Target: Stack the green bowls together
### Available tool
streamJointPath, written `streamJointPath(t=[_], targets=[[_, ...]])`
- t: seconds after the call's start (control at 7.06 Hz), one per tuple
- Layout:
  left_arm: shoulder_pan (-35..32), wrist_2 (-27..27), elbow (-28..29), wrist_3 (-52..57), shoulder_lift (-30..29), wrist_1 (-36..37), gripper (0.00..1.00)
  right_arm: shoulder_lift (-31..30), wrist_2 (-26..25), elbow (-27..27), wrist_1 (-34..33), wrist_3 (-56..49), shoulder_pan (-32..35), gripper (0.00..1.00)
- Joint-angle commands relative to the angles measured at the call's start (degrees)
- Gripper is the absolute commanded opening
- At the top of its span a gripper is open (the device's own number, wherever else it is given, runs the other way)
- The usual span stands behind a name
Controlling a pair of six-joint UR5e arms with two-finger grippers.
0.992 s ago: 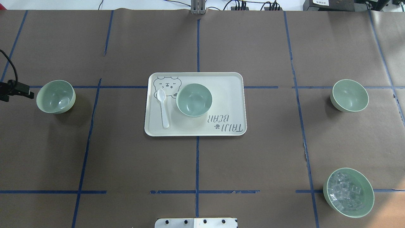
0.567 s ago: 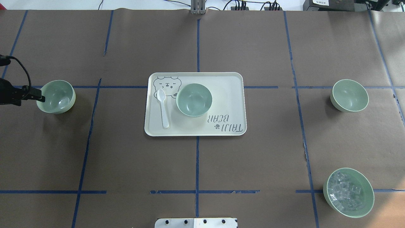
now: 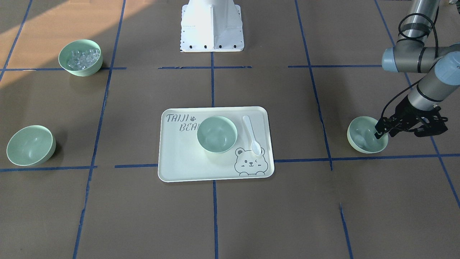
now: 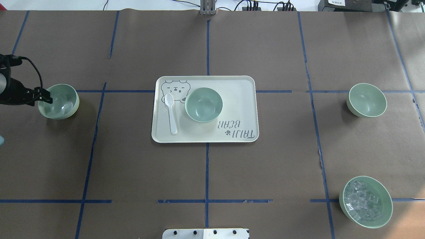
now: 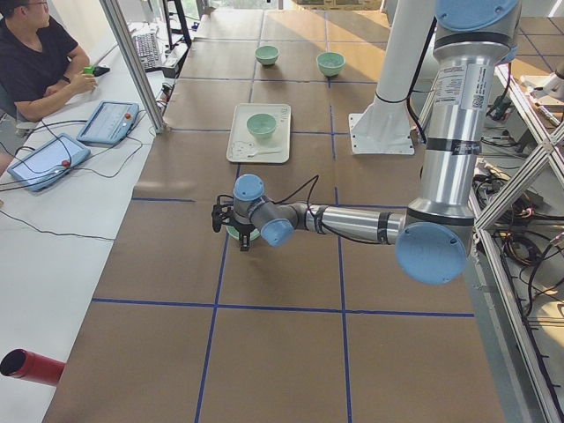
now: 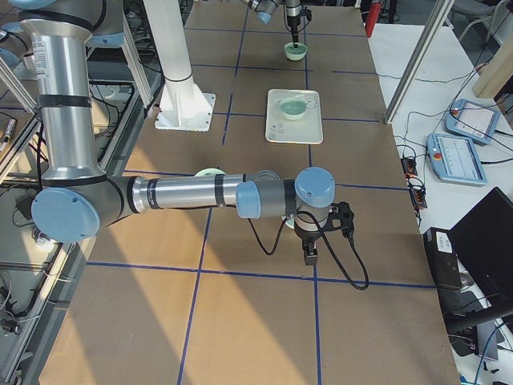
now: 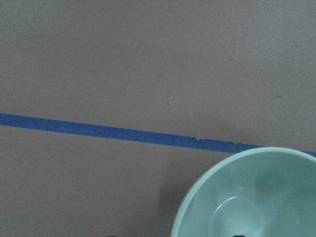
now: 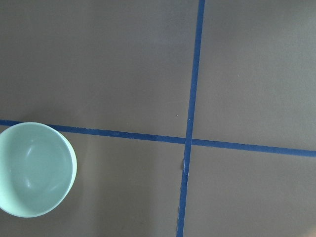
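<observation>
Three plain mint-green bowls stand apart. The left bowl [image 4: 63, 103] has my left gripper [image 4: 46, 98] at its outer rim, open, with one finger inside and one outside; the left wrist view shows this bowl [image 7: 256, 197] at the bottom right. The middle bowl [image 4: 203, 104] sits on the cream bear tray [image 4: 239, 99]. The right bowl [image 4: 366, 100] stands alone. My right gripper [image 6: 309, 255] shows only in the exterior right view, above the table near the right bowl [image 8: 32, 169]; it is open.
A green bowl of clear cubes [image 4: 365, 201] stands at the near right. A white spoon [image 4: 171, 113] lies on the tray beside the middle bowl. Blue tape lines cross the brown table cover. The robot base [image 3: 211, 27] is at the near middle edge.
My left gripper has moved right and a little away from me, from beside the left bowl to its rim.
</observation>
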Motion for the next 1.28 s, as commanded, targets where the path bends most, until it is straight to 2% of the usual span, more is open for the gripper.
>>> streamJointPath(t=[0.0,0.14,0.43,0.71,0.85,1.13], targets=[[0.5,0.1,0.3,0.1,-0.1,-0.1,0.11,0.1,0.1,0.0,0.1,2.1,-0.4,1.0],[0.5,0.1,0.0,-0.1,-0.2,-0.1,0.0,0.1,0.1,0.0,0.1,3.2,-1.2,1.0],[0.3,-0.9,-3.1,0.1,0.0,1.8,0.0,0.1,0.5,0.1,0.2,7.2,-2.8,1.0],[-1.3,-4.2,-10.2,0.0,-1.0,11.1,0.0,0.1,0.2,0.3,6.8,16.0,-8.4,1.0],[-1.9,-4.2,-14.6,-0.4,-3.4,18.8,0.0,0.0,-1.2,-0.1,13.6,24.2,-12.8,1.0],[-3.1,-4.1,-18.1,-1.7,-9.3,28.9,0.0,-0.1,-4.7,-1.8,21.1,32.9,-19.5,1.0]])
